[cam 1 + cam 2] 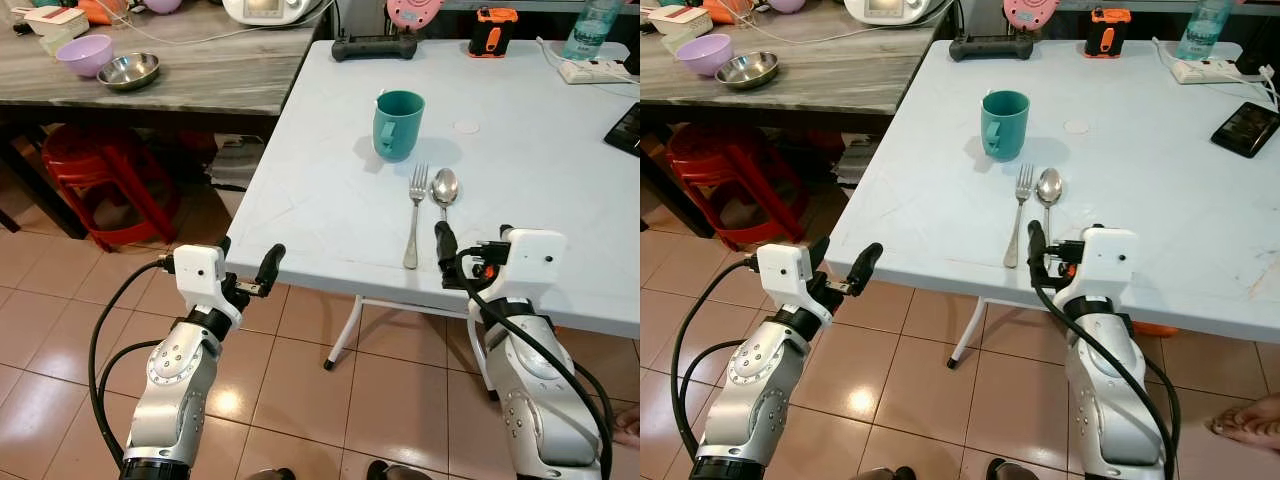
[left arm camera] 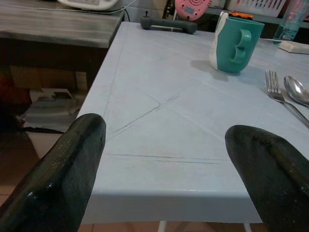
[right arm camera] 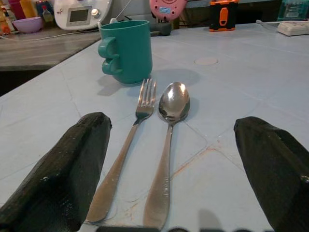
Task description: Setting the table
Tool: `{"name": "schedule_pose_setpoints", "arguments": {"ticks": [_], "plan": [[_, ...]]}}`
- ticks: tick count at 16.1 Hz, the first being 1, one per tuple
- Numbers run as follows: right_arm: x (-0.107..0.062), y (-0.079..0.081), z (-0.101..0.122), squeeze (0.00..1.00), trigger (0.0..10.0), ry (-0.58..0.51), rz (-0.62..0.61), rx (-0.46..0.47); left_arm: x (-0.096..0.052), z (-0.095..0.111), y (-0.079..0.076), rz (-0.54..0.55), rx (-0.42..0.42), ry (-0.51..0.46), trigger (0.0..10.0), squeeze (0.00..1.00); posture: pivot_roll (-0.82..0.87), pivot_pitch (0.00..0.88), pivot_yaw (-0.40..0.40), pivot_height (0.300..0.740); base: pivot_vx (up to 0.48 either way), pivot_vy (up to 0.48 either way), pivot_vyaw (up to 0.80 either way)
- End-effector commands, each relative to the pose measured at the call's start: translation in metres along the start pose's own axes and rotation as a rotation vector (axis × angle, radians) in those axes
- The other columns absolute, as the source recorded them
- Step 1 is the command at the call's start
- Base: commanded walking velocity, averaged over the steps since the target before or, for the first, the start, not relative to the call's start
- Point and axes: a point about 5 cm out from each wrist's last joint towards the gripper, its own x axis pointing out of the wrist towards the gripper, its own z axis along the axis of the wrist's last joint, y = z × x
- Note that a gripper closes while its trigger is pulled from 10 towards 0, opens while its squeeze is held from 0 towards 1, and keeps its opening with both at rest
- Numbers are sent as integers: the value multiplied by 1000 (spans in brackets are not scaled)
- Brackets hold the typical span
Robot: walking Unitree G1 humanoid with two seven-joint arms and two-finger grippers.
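Note:
A teal mug stands upright on the white table, handle toward me. Just in front of it a fork and a spoon lie side by side, handles pointing at the near edge. My right gripper hovers at that edge, open and empty, right behind the spoon's handle and the fork's handle. My left gripper is open and empty too, held off the table's near left corner at about table height. The bare table corner lies beyond its fingers.
A wooden counter at the left carries a purple bowl and a steel bowl; a red stool sits under it. At the table's far side are a black controller, an orange device, a power strip and a phone.

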Motion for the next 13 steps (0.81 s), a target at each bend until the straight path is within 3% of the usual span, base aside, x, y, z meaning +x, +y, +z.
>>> {"name": "schedule_pose_setpoints", "arguments": {"ticks": [1,13], "plan": [[0,2,4,0,10000,-18,9,0,-1,1,1,-2,0,0,10000,0,-97,133,90,740,0,0,0],[-1,4,4,0,10000,-20,15,6,0,1,-1,-32,-13,0,10000,0,-101,138,95,740,291,0,146]]}}
